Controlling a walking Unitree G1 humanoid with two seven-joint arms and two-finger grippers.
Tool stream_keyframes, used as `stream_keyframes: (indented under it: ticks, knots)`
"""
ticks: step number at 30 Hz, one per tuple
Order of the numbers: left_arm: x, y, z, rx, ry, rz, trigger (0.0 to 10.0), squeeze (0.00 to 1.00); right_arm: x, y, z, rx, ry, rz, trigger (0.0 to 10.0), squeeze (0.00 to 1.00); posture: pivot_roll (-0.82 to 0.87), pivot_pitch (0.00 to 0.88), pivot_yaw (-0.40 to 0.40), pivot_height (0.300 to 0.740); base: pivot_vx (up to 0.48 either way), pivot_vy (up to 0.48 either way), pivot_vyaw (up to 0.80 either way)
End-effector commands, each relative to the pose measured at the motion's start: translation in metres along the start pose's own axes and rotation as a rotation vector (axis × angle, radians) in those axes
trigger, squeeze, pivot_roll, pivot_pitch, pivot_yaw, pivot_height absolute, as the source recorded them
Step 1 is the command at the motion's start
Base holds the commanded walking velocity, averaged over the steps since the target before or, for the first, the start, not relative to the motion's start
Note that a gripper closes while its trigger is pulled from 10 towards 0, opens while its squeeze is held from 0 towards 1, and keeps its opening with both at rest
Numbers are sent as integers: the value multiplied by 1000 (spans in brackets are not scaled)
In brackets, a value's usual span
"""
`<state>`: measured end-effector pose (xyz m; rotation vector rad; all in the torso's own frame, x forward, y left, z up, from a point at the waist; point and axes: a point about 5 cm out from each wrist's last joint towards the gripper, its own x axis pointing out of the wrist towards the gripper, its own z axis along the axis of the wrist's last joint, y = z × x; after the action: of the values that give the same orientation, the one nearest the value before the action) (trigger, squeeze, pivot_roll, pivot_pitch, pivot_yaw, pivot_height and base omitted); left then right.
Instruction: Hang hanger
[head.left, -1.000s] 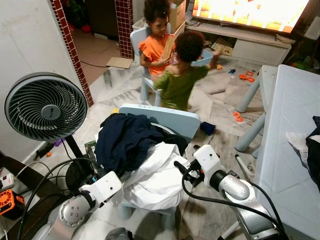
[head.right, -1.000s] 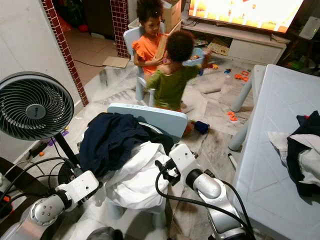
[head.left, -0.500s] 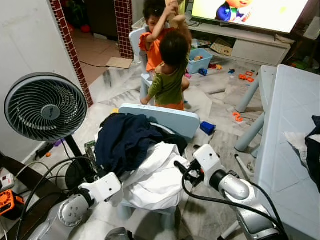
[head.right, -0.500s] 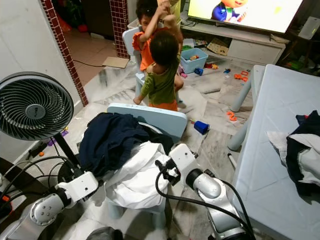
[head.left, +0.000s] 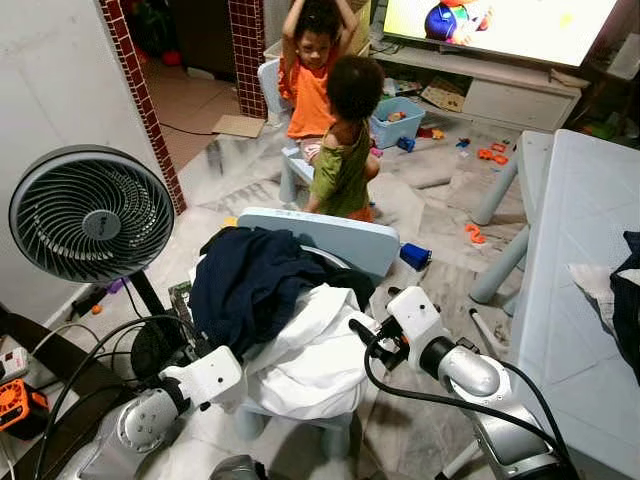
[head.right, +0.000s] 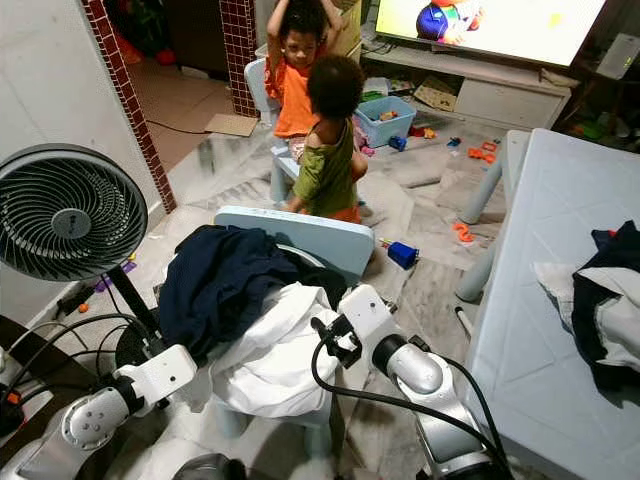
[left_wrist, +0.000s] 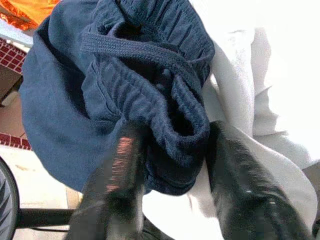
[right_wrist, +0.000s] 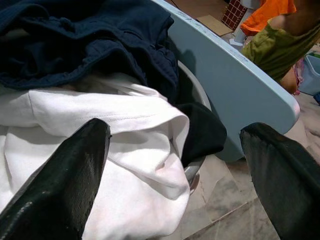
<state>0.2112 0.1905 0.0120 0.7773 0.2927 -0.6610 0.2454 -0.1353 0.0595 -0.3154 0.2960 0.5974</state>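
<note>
a pale blue plastic child's chair is seen heaped with laundry: a dark navy knit garment with a ribbed hem, draped over smooth white cloth. no hanger can be made out; it may be buried in the pile, though that cannot be told. the left gripper is closed on a bunched fold of the navy garment, held between its fingers. the right gripper is held wide apart just above the white cloth, grasping nothing. the clothes are judged soft, limp and light, likely to slump and slide; a thick hem or a rigid hanger hook would be the surest hold. two children are seen beyond the chair, and a fan to the left.
</note>
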Motion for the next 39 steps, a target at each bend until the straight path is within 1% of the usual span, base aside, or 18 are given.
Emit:
stream_keyframes:
  ticks: [1,7,14,19,20,22,23,25,26,28,31,33,34,35,36,37,38,39]
  knots:
    - [1,4,0,-1,-5,17,0,0,1,-6,1,-11,-2,-19,10000,0,-3,0,-17,740,0,0,0]
    - [3,8,2,6,-14,20,0,0,4,-8,2,-12,-5,-23,10000,0,0,0,-15,740,0,0,0]
    - [7,19,10,47,-42,26,0,0,9,-14,5,-4,-21,-55,10000,0,7,0,-4,740,0,0,0]
    - [16,26,12,56,-53,24,0,0,11,-28,6,27,-29,-114,10000,0,14,0,6,740,0,0,0]
    - [20,30,13,54,-58,24,0,0,13,-35,7,43,-35,-142,10000,0,13,0,12,740,0,0,0]
    - [22,33,15,50,-63,31,0,0,14,-39,8,54,-40,-160,10000,0,10,0,15,740,0,0,0]
    - [26,39,18,52,-76,37,0,0,16,-46,12,69,-54,-181,10000,0,5,0,21,740,0,0,0]
    - [28,43,20,59,-87,50,0,0,17,-49,12,84,-61,-200,10000,0,1,0,24,740,0,0,0]
    - [30,48,23,58,-94,62,0,0,18,-51,13,97,-63,-214,10000,0,0,0,25,740,0,0,0]
    - [32,54,26,46,-107,84,0,0,17,-53,11,119,-67,-231,10000,0,1,0,25,740,0,0,0]
    - [37,71,41,45,-161,150,0,0,16,-54,5,176,-70,-276,10000,0,0,0,31,740,0,0,0]
    - [38,83,51,35,-207,205,0,0,16,-56,4,211,-88,-310,10000,0,0,0,44,740,0,0,0]
    - [40,92,60,51,-244,238,0,0,19,-58,7,250,-117,-340,10000,0,-1,0,59,740,0,0,0]
    - [41,94,62,55,-251,244,0,0,19,-58,8,260,-123,-346,10000,0,-1,0,59,740,0,0,0]
    - [43,103,73,57,-287,282,0,0,19,-64,10,295,-154,-404,10000,0,8,0,62,740,0,0,0]
    - [44,110,83,44,-315,310,0,0,19,-67,13,333,-179,-431,10000,0,18,0,56,740,0,0,0]
    - [45,118,92,28,-343,340,0,0,19,-69,16,358,-204,-453,10000,0,26,0,49,740,0,0,0]
    - [44,127,102,13,-375,373,0,0,20,-70,18,364,-220,-464,10000,0,26,0,49,740,0,0,0]
